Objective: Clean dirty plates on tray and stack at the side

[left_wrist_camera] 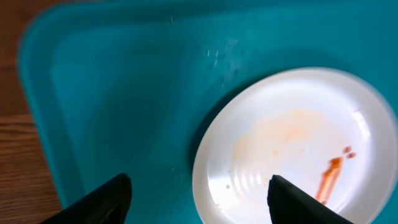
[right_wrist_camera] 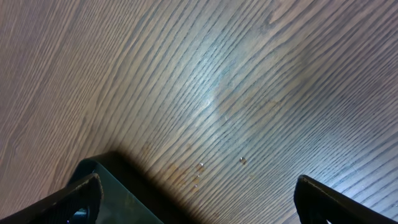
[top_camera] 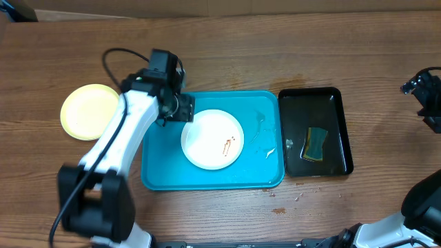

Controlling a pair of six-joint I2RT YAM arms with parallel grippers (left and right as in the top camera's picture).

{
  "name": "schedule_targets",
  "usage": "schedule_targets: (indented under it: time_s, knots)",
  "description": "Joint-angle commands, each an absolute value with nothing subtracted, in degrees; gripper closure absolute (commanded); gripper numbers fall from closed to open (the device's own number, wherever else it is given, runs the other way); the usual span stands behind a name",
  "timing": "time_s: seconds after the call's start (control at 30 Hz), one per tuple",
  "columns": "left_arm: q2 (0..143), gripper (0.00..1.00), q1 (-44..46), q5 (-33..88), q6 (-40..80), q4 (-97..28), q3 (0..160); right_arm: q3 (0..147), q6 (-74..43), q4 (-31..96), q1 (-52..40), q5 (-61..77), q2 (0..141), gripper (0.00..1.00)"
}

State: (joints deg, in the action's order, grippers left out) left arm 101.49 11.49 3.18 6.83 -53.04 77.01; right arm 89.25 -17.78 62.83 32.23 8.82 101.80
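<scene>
plate [top_camera: 212, 139] white, orange-smeared, on tray [top_camera: 165, 173]

On my overhead feed the tray [top_camera: 160, 172] is bright cyan-blue, plain all over. The plate [top_camera: 207, 134] on it is white, marked with a thin orange-brown smear [top_camera: 228, 144] (my left wrist feed also shows a paler orange wash beside that streak). The other plate [top_camera: 88, 111] reads pale yellow-green, unpatterned. The smaller tray [top_camera: 346, 131] is glossy black, and the sponge [top_camera: 316, 143] in it is teal-green with a yellow edge. The table [top_camera: 289, 55] is brown wood with long streaky grain. My left arm [top_camera: 127, 131] is white with black joints, and its fingers [left_wrist_camera: 102, 200] are black.
</scene>
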Motion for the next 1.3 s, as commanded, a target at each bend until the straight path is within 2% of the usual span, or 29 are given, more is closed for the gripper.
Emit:
schedule_targets:
  time_s: [0.0, 0.13, 0.3, 0.5, 0.6, 0.73, 0.93, 1.03, 1.07, 1.13, 1.2, 1.27]
  knots:
    - [106.3, 0.33, 11.5, 5.5, 1.7, -54.3, 77.4, 90.0, -17.8, 62.6, 32.3, 9.1, 101.8, 0.00]
    - [109.8, 0.36, 11.9, 8.4, -0.3, -54.3, 77.4, 90.0, -17.8, 62.6, 32.3, 9.1, 101.8, 0.00]
    - [113.2, 0.50, 12.5, 8.6, -0.2, -52.5, 77.4, 90.0, -17.8, 62.6, 32.3, 9.1, 101.8, 0.00]
    - [114.6, 0.73, 12.5, 8.7, 1.7, -52.2, 77.4, 90.0, -17.8, 62.6, 32.3, 9.1, 101.8, 0.00]
    - [114.6, 0.74, 12.5, 8.9, 3.2, -52.1, 77.4, 90.0, -17.8, 61.1, 32.3, 9.0, 101.8, 0.00]
    - [114.6, 0.96, 12.5, 8.8, 9.3, -52.2, 77.4, 90.0, -18.9, 56.2, 32.3, 11.8, 101.8, 0.00]
    - [114.6, 0.96, 12.5, 8.9, 24.4, -52.4, 77.4, 90.0, -11.4, 59.2, 31.2, 31.2, 101.6, 0.00]
    - [114.6, 0.94, 12.5, 10.4, 25.9, -51.7, 77.4, 90.0, -8.5, 64.0, 27.4, 28.5, 101.4, 0.04]
    - [114.6, 0.89, 12.6, 10.6, 25.7, -51.7, 77.4, 90.0, -8.4, 65.7, 25.7, 26.4, 101.3, 0.05]
    - [114.6, 0.66, 12.6, 10.6, 25.1, -51.8, 77.4, 90.0, -7.0, 69.3, 21.5, 21.8, 101.4, 0.08]
    - [114.6, 0.57, 12.6, 10.6, 23.6, -51.8, 77.4, 90.0, -7.1, 72.5, 17.3, 15.8, 101.4, 0.11]
    - [114.6, 0.53, 12.6, 10.6, 22.6, -51.9, 77.4, 90.0, -7.3, 75.8, 12.7, 9.6, 101.4, 0.11]
